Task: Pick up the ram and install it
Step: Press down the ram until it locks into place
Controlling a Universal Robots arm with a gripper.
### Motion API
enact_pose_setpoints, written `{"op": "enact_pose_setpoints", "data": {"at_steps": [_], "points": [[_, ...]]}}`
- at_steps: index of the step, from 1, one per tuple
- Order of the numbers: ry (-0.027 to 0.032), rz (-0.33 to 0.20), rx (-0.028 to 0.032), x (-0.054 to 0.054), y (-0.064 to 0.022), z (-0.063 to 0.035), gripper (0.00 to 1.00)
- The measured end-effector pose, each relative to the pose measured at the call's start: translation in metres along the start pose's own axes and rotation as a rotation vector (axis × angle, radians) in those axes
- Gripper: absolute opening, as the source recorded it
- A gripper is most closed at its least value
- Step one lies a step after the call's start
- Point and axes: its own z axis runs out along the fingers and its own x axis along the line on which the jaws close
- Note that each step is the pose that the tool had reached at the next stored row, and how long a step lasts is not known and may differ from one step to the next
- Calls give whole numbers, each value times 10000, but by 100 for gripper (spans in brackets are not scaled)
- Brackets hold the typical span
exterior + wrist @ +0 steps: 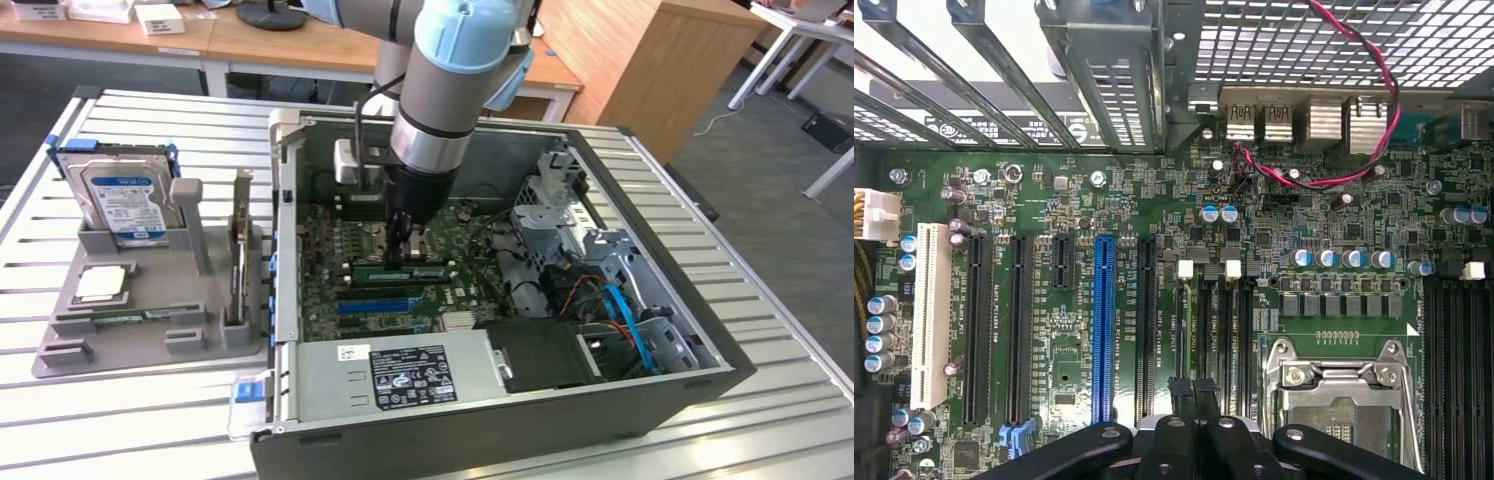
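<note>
Shut hand (404, 252) on ram (424, 271)

Slatted metal worktop (747, 300) carries open computer case (507, 400); grey parts tray (134, 335) sits beside it, toward exterior view's left.

Wooden desks (267, 45) behind slatted metal table (747, 400).

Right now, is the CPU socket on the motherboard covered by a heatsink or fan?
No. In the wrist view the CPU socket sits bare under its metal retention frame, with nothing mounted on top.
</note>
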Motion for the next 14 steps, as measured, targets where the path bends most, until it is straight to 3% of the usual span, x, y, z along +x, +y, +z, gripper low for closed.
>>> {"op": "enact_pose_setpoints", "data": {"at_steps": [14], "points": [[-2, 0, 0, 0, -1, 13, 10]]}}
